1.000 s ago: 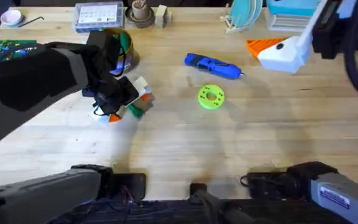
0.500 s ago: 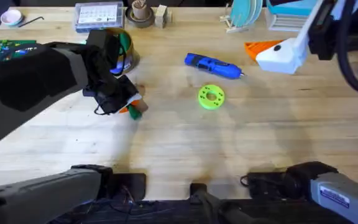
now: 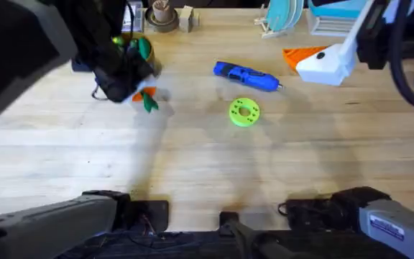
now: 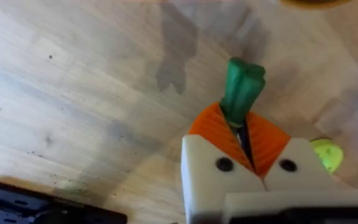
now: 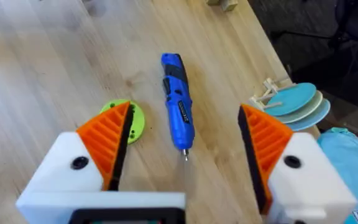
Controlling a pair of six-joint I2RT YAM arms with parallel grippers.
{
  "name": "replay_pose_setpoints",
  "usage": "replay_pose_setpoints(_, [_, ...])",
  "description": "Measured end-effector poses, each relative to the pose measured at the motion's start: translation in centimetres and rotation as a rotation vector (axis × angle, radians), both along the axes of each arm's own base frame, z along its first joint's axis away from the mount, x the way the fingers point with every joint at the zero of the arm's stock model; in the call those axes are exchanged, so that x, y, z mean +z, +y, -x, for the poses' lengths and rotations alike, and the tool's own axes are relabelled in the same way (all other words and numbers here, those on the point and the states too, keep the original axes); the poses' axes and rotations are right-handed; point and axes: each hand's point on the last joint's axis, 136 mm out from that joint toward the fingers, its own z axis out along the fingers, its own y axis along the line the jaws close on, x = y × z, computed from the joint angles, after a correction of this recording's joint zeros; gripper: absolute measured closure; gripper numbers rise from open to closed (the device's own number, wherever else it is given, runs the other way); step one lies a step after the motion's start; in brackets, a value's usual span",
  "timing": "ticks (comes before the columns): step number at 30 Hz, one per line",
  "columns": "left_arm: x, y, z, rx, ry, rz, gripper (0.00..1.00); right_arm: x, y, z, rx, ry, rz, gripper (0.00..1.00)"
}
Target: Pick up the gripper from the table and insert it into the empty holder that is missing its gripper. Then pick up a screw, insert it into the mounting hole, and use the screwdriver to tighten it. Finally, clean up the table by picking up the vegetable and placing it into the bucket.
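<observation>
The vegetable, a small dark green piece, is pinched between the orange ribbed pads of the left gripper, whose jaws are closed tight on its lower end so that the green top sticks out past the fingertips. In the overhead view the vegetable hangs below the dark left arm, clear of the desk, with its shadow on the planks beneath. Just behind the arm, partly hidden by it, sits the bucket, of which a bit of yellow and green rim shows. Toward the middle of the desk lies the lime green disc with holes, and just beyond it the blue screwdriver lies on its side, its thin metal tip pointing toward the right side of the desk. The right wrist view looks down on the same pair: the screwdriver is between the two orange fingers of the right gripper, well below them, and the disc peeks out beside one finger. That gripper's jaws stand wide apart and hold nothing. From overhead the right gripper hovers high over the far right of the desk, its white block and one orange finger showing. Along the back edge stand a brown cup, a clear parts box and a rack of pale blue plates.
</observation>
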Motion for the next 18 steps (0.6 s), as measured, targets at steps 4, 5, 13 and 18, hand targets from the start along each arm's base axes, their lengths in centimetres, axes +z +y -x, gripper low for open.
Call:
replay_pose_setpoints(4, [4.1,-0.1,-3.0,0.003,-0.127,0.002,0.992,0.0,0.0,0.0,0.0,0.0,0.0,0.007])
replay_pose_setpoints(5, [5.1,0.0,-3.7,0.007,-0.16,-0.004,0.992,0.0,0.0,0.0,0.0,0.0,0.0,0.007])
replay_pose_setpoints(13, [10.1,2.3,-9.5,0.085,-0.439,-0.086,0.992,0.0,0.0,0.0,0.0,0.0,0.0,0.007])
replay_pose_setpoints(18, [9.5,3.4,-11.3,0.119,-0.465,-0.134,0.992,0.0,0.0,0.0,0.0,0.0,0.0,0.007])
